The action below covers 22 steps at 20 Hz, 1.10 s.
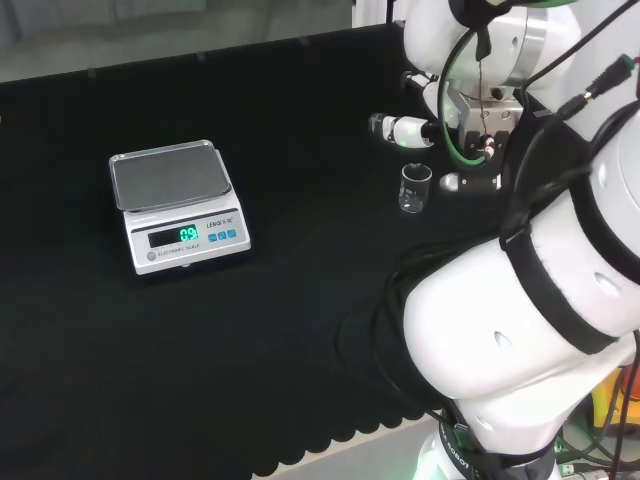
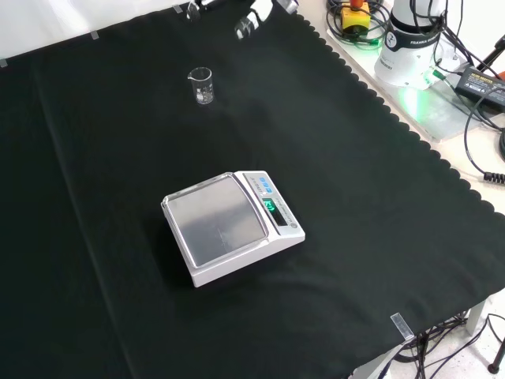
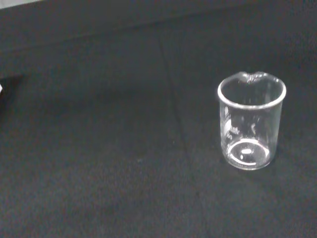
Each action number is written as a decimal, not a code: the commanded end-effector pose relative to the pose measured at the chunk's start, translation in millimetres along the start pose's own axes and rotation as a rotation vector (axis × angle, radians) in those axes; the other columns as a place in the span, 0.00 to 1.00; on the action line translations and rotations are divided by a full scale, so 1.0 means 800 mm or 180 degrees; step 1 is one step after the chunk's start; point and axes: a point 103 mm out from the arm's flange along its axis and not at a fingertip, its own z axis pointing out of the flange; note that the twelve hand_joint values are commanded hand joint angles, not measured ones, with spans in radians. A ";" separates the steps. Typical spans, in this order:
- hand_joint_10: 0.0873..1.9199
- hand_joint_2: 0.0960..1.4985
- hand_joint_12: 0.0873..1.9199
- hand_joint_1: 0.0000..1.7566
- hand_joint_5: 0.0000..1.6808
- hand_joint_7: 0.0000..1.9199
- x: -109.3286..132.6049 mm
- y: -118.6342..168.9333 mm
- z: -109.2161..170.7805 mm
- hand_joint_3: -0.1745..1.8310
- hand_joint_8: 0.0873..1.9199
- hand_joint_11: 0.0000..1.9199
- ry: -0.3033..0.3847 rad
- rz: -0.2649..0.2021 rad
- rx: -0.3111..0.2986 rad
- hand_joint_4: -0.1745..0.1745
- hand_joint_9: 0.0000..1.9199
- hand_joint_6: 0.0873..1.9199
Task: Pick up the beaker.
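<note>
One small clear beaker [image 1: 416,188] is seen standing upright on the black cloth [image 1: 300,330] of the bench. It looks empty, and its little spout is seen at the rim in the wrist view [image 3: 251,120]. In the front view the beaker [image 2: 202,85] is placed well apart from the scale [image 2: 230,226], farther off and a bit to the left of it. In the head view the beaker is found far to the right of the scale [image 1: 178,205], with bare cloth between them.

The scale is white, with a flat grey plate on top and green lit numbers on its front. Nothing is laid on the plate.

The robot hand [image 1: 405,129] is seen in the head view just above and to the right of the beaker, near it but not touching it. Black and white fingers are pointed out toward the left, and nothing is held in them. In the front view only the tips of the fingers [image 2: 252,22] are seen at the top edge, beyond the beaker and a little to its right. In the head view the fingers are seen held out nearly straight, and the robot hand is mostly open.

The beaker is not yet lifted.
</note>
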 end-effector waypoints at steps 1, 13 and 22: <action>0.42 0.64 0.79 0.10 0.22 0.03 -0.006 0.018 0.021 0.16 0.39 0.03 0.0059 -0.0021 0.0064 0.32 0.05 0.00; 0.42 0.64 0.79 0.10 0.22 0.03 -0.059 0.050 0.056 0.16 0.39 0.04 0.0156 -0.0090 0.0236 0.32 0.05 0.00; 0.42 0.64 0.78 0.10 0.22 0.03 -0.104 0.066 0.084 0.16 0.39 0.04 0.0316 -0.0145 0.0350 0.31 0.05 0.00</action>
